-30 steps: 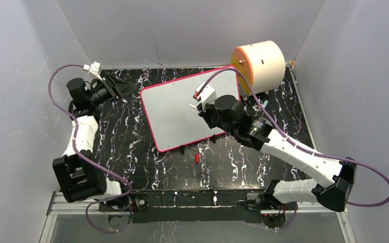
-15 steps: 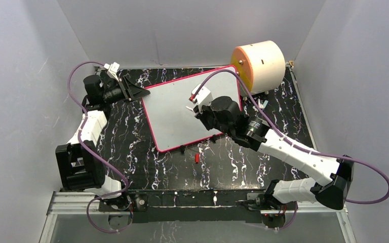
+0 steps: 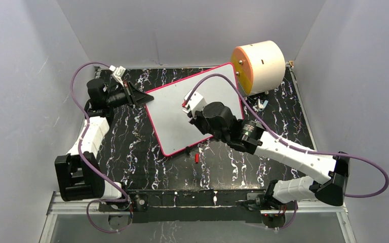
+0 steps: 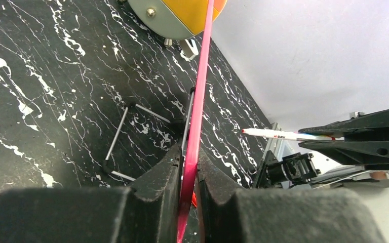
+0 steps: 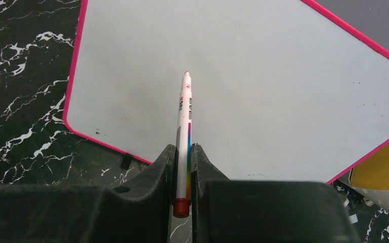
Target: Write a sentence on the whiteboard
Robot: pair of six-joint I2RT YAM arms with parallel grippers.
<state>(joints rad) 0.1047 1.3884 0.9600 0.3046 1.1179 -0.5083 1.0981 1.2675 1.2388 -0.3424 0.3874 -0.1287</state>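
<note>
The whiteboard (image 3: 172, 116), pink-framed with a glossy white face, rests tilted on the black marbled table. Its face (image 5: 243, 66) is blank; no sentence shows on it. My left gripper (image 3: 143, 97) is shut on the board's left edge, and the pink frame (image 4: 201, 81) runs edge-on between its fingers (image 4: 162, 172). My right gripper (image 5: 183, 152) is shut on a white marker (image 5: 185, 116) with a rainbow stripe, whose tip points at the board's middle. From above, that gripper (image 3: 191, 112) hovers over the board's centre. The marker (image 4: 283, 134) also shows in the left wrist view.
A cream cylinder with an orange face (image 3: 261, 63) stands at the back right, close to the board's far corner. A small red cap (image 3: 196, 158) lies on the table in front of the board. A wire stand (image 4: 116, 147) sits under the board. Grey walls enclose the table.
My left arm swung right to the board's left edge and its jaws shut on the frame. The board turned slightly. My right gripper moved left over the board, still holding the marker.
</note>
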